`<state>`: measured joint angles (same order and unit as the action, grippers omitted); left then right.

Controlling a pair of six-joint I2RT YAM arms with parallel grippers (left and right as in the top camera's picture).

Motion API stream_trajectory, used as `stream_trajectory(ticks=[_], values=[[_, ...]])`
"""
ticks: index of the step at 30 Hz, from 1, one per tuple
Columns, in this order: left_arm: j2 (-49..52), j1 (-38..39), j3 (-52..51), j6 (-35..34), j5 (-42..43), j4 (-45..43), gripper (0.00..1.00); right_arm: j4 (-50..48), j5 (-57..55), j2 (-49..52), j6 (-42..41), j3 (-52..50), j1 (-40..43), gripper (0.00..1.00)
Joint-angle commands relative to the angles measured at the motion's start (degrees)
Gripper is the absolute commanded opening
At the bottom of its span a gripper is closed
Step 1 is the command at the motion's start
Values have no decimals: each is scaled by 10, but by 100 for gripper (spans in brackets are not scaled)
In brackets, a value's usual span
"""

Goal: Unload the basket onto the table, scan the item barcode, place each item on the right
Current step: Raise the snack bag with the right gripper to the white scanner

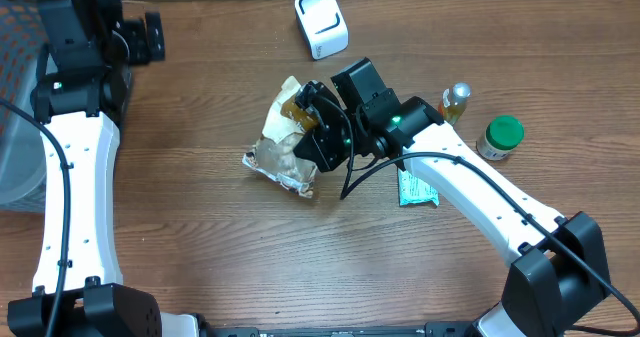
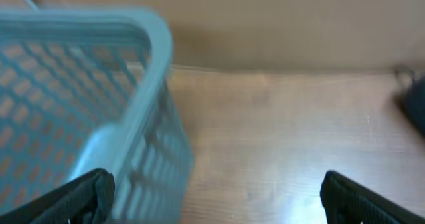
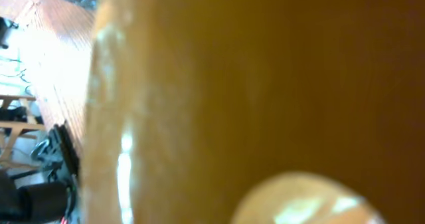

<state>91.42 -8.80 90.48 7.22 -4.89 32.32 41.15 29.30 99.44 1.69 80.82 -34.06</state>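
Leftward, at the table edge: blue mesh basket (image 2: 99, 117), contents too blurred to tell. Beside it, left gripper (image 2: 216, 194), fingers spread wide, grasping nothing. Mid-table: crumpled tan packet (image 1: 278, 147), clenched in right gripper (image 1: 312, 112), apart from white scanner (image 1: 321, 22). Long axis roughly far-to-near, far end nearest the scanner. Barcode side not discernible.

A green-capped jar (image 1: 500, 137) stands near a small amber bottle (image 1: 457, 101) on the wooden surface (image 1: 200, 257). A teal packet (image 1: 420, 195) lies flat nearby. A pale blue mesh basket (image 2: 80, 104) sits at the left edge.
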Motion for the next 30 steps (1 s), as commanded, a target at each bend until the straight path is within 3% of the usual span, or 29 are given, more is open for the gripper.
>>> stream_trajectory(ticks=[1, 10, 19, 25, 30], values=[[1, -5, 4, -6, 11, 44, 100, -9, -29, -4, 8, 27, 4, 3], [1, -5, 4, -6, 11, 142, 100, 76, -133, -4, 136, 254, 37, 3], [1, -5, 4, -6, 11, 142, 100, 33, -182, 44, 361, 256, 25, 4], [1, -5, 4, -6, 11, 142, 100, -36, -227, 109, 428, 256, 25, 4], [1, -5, 4, -6, 11, 142, 100, -150, -298, 171, 439, 256, 26, 4]])
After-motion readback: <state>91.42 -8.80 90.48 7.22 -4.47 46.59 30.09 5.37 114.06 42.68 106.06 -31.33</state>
